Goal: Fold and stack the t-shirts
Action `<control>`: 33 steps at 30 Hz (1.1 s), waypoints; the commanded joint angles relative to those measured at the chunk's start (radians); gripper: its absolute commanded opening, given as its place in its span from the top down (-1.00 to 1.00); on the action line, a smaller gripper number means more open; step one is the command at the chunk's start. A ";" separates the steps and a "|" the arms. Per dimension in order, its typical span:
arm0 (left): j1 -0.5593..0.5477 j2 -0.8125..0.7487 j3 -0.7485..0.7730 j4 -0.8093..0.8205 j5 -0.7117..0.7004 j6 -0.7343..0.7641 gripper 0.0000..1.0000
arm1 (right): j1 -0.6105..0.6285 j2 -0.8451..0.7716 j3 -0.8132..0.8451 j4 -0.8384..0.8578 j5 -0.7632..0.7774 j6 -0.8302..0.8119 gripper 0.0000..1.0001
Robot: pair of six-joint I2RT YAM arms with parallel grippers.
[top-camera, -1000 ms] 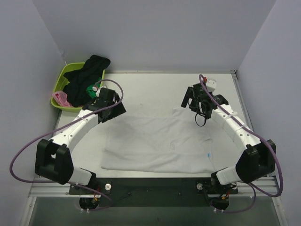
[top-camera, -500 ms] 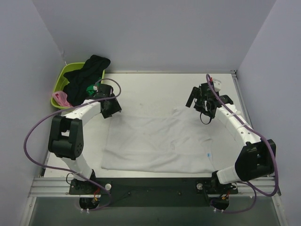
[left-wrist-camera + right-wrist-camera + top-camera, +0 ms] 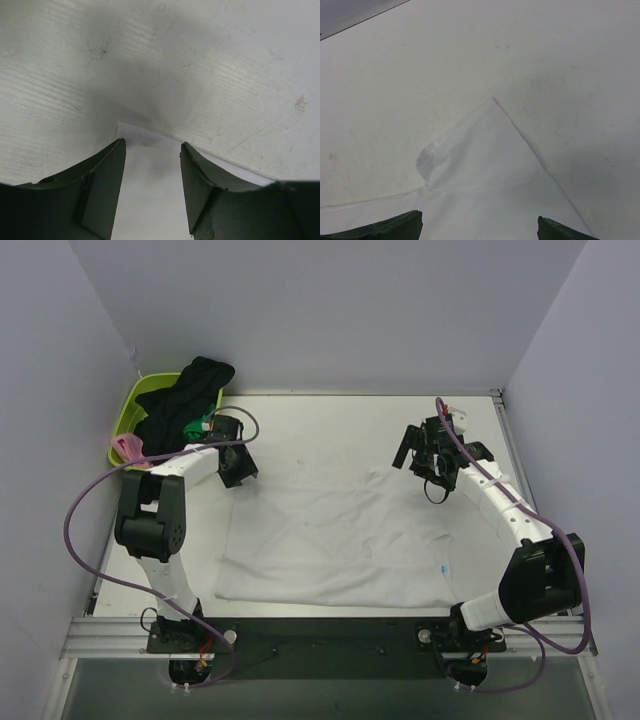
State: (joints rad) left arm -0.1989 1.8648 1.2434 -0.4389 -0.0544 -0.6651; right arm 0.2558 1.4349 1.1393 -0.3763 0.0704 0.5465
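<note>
One large plain white short-sleeved cloth t-shirt (image 3: 335,540) lay spread flat on the white table (image 3: 330,430), between both arms. Soft, light and limp, so likely to sag; best pinched at its far corners. Left gripper (image 3: 152,147) was parted and empty, jaws straddling the far-left corner. Right gripper (image 3: 479,225) was wide apart and empty, over the cloth, sleeve tip (image 3: 492,100) just ahead.

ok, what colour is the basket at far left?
The basket is lime green; top external view shows it best.
</note>
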 commanded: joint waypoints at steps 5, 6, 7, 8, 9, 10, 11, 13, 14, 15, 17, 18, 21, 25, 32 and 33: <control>0.042 0.053 0.071 -0.023 -0.021 0.018 -0.14 | -0.004 0.019 -0.004 0.010 -0.007 -0.013 -1.00; 0.047 0.054 0.070 -0.023 -0.021 0.018 -0.12 | -0.004 0.019 -0.004 0.008 -0.007 -0.013 -1.00; 0.050 0.057 0.065 -0.026 -0.021 0.018 -0.11 | -0.004 0.022 -0.004 0.011 -0.011 -0.011 -1.00; 0.052 0.059 0.064 -0.024 -0.021 0.018 -0.11 | -0.004 0.024 -0.003 0.011 -0.012 -0.011 -1.00; 0.052 0.059 0.060 -0.026 -0.021 0.021 -0.11 | -0.004 0.024 -0.001 0.011 -0.014 -0.013 -1.00; 0.052 0.060 0.059 -0.024 -0.021 0.021 -0.09 | -0.003 0.028 -0.001 0.011 -0.012 -0.011 -1.00; 0.052 0.062 0.054 -0.024 -0.021 0.021 -0.09 | -0.004 0.028 0.000 0.011 -0.014 -0.011 -1.00; 0.052 0.066 0.050 -0.026 -0.019 0.021 -0.06 | -0.003 0.033 0.004 0.011 -0.014 -0.011 -1.00; 0.050 0.066 0.047 -0.026 -0.021 0.021 -0.05 | -0.004 0.033 0.002 0.010 -0.015 -0.010 -1.00; 0.052 0.065 0.042 -0.024 -0.021 0.019 -0.04 | -0.003 0.033 0.002 0.011 -0.017 -0.011 -1.00; 0.049 0.065 0.037 -0.018 -0.018 0.021 0.01 | -0.003 0.035 0.002 0.013 -0.017 -0.008 -1.00; 0.049 0.063 0.033 -0.017 -0.016 0.022 0.03 | -0.004 0.035 0.004 0.013 -0.017 -0.010 -1.00; 0.038 0.062 0.027 -0.024 -0.021 0.022 0.08 | -0.003 0.041 0.002 0.013 -0.023 -0.008 -1.00; 0.036 0.050 0.002 -0.024 -0.027 0.019 0.12 | -0.004 0.039 -0.001 0.014 -0.021 -0.007 -1.00; 0.032 0.020 -0.042 -0.023 -0.035 0.012 0.32 | -0.004 0.045 -0.004 0.014 -0.023 -0.007 -0.99; 0.032 0.017 -0.045 -0.021 -0.038 0.010 0.51 | -0.004 0.044 -0.004 0.014 -0.024 -0.007 -0.99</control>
State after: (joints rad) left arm -0.1619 1.8996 1.2339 -0.4366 -0.0792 -0.6579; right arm 0.2558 1.4700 1.1381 -0.3618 0.0448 0.5449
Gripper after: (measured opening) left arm 0.351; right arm 0.997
